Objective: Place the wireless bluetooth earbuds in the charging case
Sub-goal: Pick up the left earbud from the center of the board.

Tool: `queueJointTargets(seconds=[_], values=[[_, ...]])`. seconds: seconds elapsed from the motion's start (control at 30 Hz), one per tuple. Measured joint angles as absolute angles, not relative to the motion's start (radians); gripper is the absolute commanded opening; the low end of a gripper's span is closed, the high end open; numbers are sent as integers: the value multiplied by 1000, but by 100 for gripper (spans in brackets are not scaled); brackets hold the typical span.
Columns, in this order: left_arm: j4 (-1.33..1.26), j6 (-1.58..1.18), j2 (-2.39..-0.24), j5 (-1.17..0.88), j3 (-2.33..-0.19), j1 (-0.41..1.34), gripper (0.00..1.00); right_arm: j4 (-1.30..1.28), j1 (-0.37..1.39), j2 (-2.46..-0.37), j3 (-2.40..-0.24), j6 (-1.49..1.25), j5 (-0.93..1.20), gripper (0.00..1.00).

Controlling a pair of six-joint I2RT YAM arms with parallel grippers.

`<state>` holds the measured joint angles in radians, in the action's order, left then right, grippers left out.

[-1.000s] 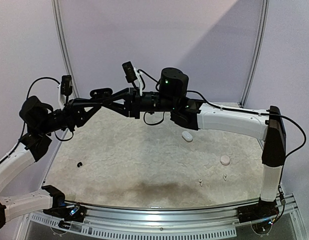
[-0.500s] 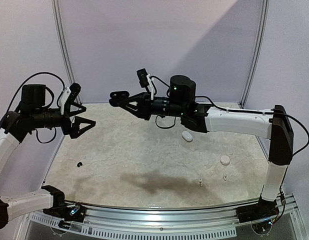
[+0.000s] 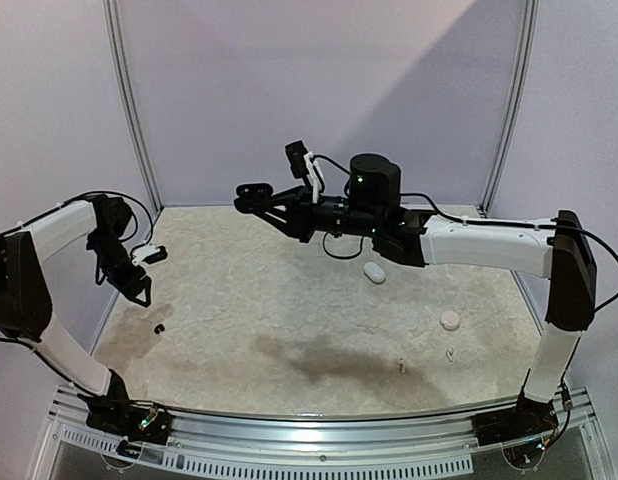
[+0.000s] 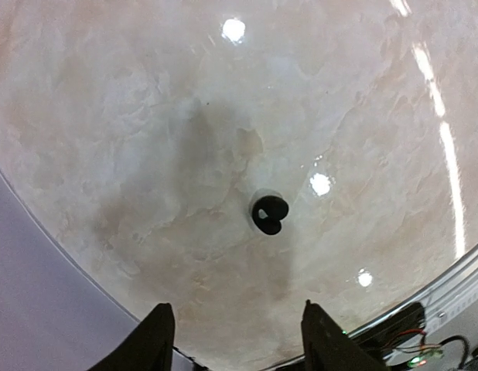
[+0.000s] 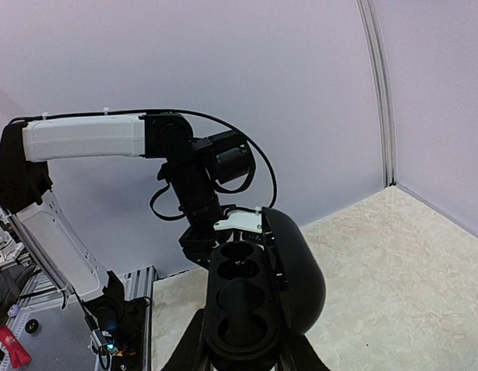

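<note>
My left gripper [image 4: 236, 328], fingers apart, hangs over the black earbud [image 4: 270, 215] lying at the near left of the table [image 3: 289, 320], while my right gripper [image 5: 240, 352] clamps the open black charging case [image 5: 250, 297] aloft, its wells [image 5: 240, 269] looking empty, so I judge nothing inserted yet.

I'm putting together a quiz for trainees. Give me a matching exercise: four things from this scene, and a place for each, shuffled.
1 black earbud
2 black charging case
3 white oval case
4 white earbuds

a held open in the right gripper
b near right of the table
c on the table below the open left gripper
d on the table, near its middle

Pairs: 1c, 2a, 3d, 4b
</note>
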<state>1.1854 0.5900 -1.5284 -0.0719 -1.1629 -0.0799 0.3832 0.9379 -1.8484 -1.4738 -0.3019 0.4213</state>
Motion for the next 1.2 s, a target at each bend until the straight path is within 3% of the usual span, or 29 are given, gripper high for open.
queueJointTargets(seconds=[0.07,0.7,1.2], values=[[1165,603,-1539,-49,-1140,-80,42,380,938,-1847,-1466,-302,421,0],[947,600,-1667,-53,-986,-78,32,374,938,-1821,-1451,-306,419,0],[919,598,-1659,-93,-944,-66,32,373,938,-1821,-1451,-306,425,0]])
